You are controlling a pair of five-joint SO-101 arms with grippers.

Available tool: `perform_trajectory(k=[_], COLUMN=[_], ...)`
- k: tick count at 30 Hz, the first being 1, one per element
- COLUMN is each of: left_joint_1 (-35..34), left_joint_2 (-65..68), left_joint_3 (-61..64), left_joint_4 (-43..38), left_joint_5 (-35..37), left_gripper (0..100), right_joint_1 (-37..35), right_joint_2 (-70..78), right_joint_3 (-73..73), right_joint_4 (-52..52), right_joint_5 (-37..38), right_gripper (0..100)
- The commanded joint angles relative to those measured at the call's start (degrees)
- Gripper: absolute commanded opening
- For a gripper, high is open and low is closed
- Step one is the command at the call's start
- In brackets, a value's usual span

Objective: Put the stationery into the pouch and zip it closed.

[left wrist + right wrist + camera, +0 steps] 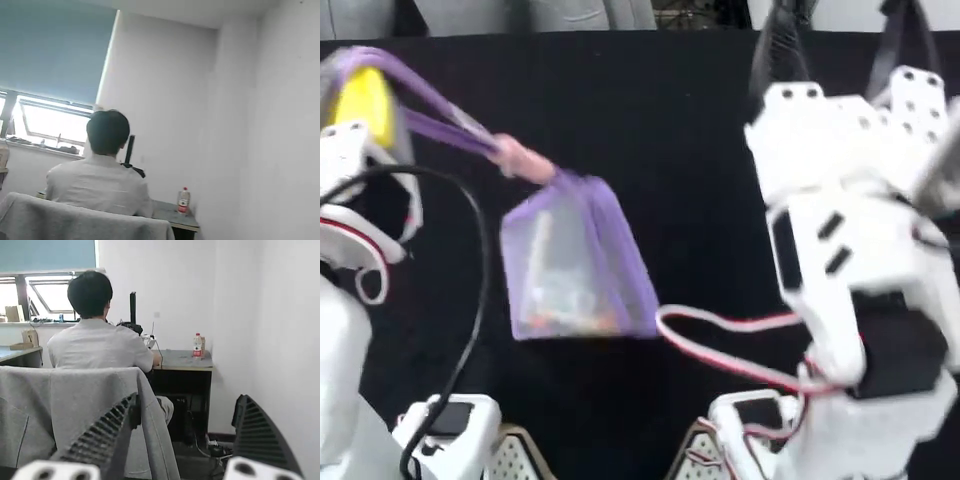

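A see-through purple pouch with stationery inside hangs tilted over the black table. Its pink zip end points up and left. From there a taut purple strap runs to my left gripper, with its yellow finger at the far left, which is shut on the strap. My right arm is raised on the right, well apart from the pouch. In the right wrist view my right gripper stands open with nothing between its two dark ribbed fingers.
A red-and-white cable loops from the right arm toward the pouch's lower corner. A black cable runs down the left arm. Both arm bases stand at the near table edge.
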Motion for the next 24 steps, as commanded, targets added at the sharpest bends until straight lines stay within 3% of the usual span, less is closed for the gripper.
perform_trajectory(k=[1, 16, 19, 24], left_joint_1=[-1.71, -1.54, -1.54, -1.45], left_joint_2=[-2.2, -3.69, -3.34, -3.25], left_joint_3=[-2.33, -1.98, 0.04, 6.37], left_joint_4=[0.35, -1.41, -7.47, -24.79], left_joint_5=[0.7, 2.11, 6.42, 7.21], left_gripper=[3, 3, 3, 3], right_joint_1=[0.53, 0.53, 0.53, 0.53], right_joint_2=[3.12, 6.99, 6.99, 6.99], right_joint_3=[-3.56, -5.05, -5.05, -5.05], right_joint_4=[-0.53, -0.44, -0.44, -0.53], right_joint_5=[0.53, 0.53, 0.53, 0.53], right_gripper=[28.9, 28.9, 28.9, 28.9])
